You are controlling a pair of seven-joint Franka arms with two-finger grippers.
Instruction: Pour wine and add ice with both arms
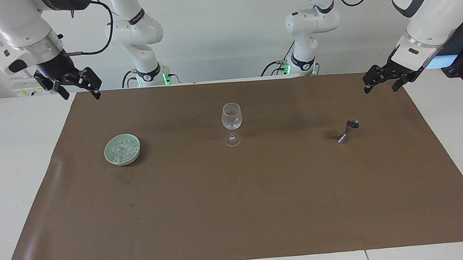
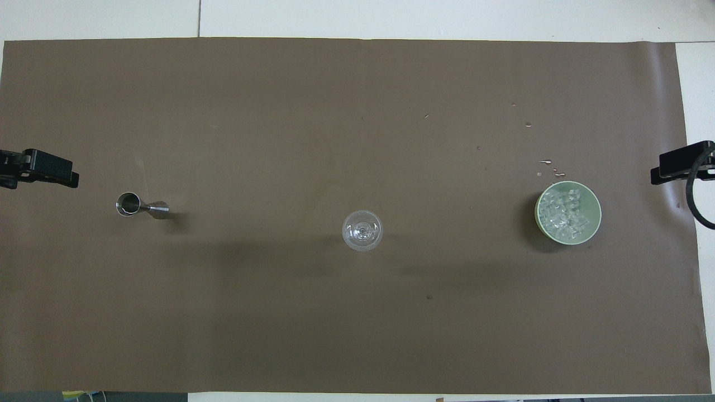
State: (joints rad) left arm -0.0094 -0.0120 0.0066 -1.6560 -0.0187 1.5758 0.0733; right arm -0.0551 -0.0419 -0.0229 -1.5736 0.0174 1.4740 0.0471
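Observation:
A clear, empty wine glass (image 1: 231, 124) (image 2: 362, 230) stands upright in the middle of the brown mat. The ice (image 1: 123, 148) (image 2: 567, 211) is a heap of small clear cubes in a pale green bowl (image 1: 111, 156) (image 2: 596, 223) toward the right arm's end. A small steel jigger (image 1: 348, 130) (image 2: 139, 205) stands toward the left arm's end. No wine shows; what the jigger holds is hidden. My left gripper (image 1: 380, 89) (image 2: 50, 169) hangs open and empty over the mat's edge beside the jigger. My right gripper (image 1: 82, 95) (image 2: 676, 166) hangs open and empty over the mat's edge, apart from the bowl.
The brown mat (image 1: 237, 211) (image 2: 357, 335) covers most of the white table (image 1: 10, 170). A few water drops (image 2: 550, 164) lie on the mat just beside the bowl, farther from the robots.

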